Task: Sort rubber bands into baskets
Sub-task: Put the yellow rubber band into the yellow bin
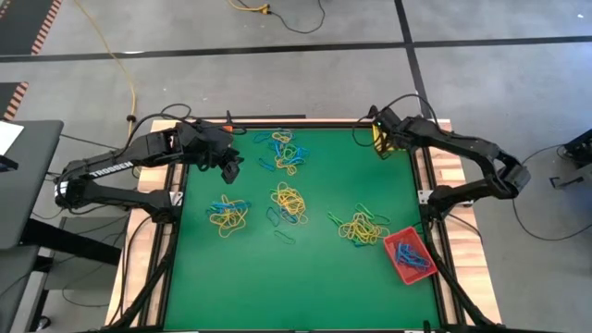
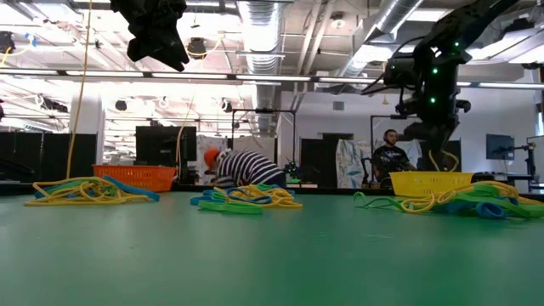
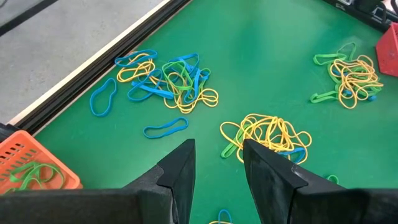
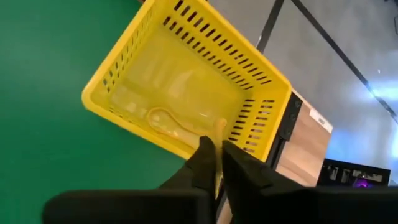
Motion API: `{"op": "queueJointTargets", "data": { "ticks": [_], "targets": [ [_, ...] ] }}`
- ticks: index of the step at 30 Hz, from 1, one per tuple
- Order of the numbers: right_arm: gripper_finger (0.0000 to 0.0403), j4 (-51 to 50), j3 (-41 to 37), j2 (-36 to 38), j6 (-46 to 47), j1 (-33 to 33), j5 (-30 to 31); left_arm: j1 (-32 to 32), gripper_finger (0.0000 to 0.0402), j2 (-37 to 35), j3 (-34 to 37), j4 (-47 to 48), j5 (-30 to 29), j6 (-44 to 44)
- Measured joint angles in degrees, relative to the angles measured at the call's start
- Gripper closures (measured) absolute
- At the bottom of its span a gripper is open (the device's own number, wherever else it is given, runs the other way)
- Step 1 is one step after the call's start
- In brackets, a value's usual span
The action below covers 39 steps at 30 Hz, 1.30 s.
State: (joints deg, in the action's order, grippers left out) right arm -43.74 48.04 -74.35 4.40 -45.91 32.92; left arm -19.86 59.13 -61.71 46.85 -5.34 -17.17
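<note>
Your left gripper (image 3: pixel 216 165) hangs above the mat's far-left area, jaws apart and empty, next to the orange basket (image 3: pixel 31 163), which holds green bands. Loose rubber bands (image 1: pixel 289 200) sit in four mixed clumps across the green mat (image 1: pixel 314 277). The red basket (image 1: pixel 408 256), near right, holds blue bands. Your right gripper (image 4: pixel 215 155) is over the yellow basket (image 4: pixel 186 87) at the far-right corner, jaws slightly apart, with a yellow band (image 4: pixel 166 122) lying inside the basket.
</note>
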Motion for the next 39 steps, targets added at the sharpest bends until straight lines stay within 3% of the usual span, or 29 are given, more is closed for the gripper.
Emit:
{"op": "queueJointTargets", "data": {
  "ticks": [10, 20, 22, 27, 39],
  "targets": [
    [0.0224, 4.3, -0.2, 0.0, 0.1, 0.0, 4.8, 0.0, 0.0278, 0.0, 0.0, 0.0, 0.0, 0.0],
    [0.0207, 8.4, 0.5, 0.1, 0.1, -1.0, 7.7, 0.0, 0.0278, 0.0, 0.0, 0.0, 0.0, 0.0],
    [0.0207, 8.1, 0.5, 0.1, -0.2, -1.9, 5.0, 0.0, 0.0278, 0.0, 0.0, 0.0, 0.0, 0.0],
    [0.0207, 4.4, 0.5, 0.1, 0.3, -6.8, -12.2, 0.0, 0.0278, 0.0, 0.0, 0.0, 0.0, 0.0],
    [0.0207, 6.7, 0.5, 0.2, 0.5, -7.3, -13.4, 0.0, 0.0278, 0.0, 0.0, 0.0, 0.0, 0.0]
  ]
}}
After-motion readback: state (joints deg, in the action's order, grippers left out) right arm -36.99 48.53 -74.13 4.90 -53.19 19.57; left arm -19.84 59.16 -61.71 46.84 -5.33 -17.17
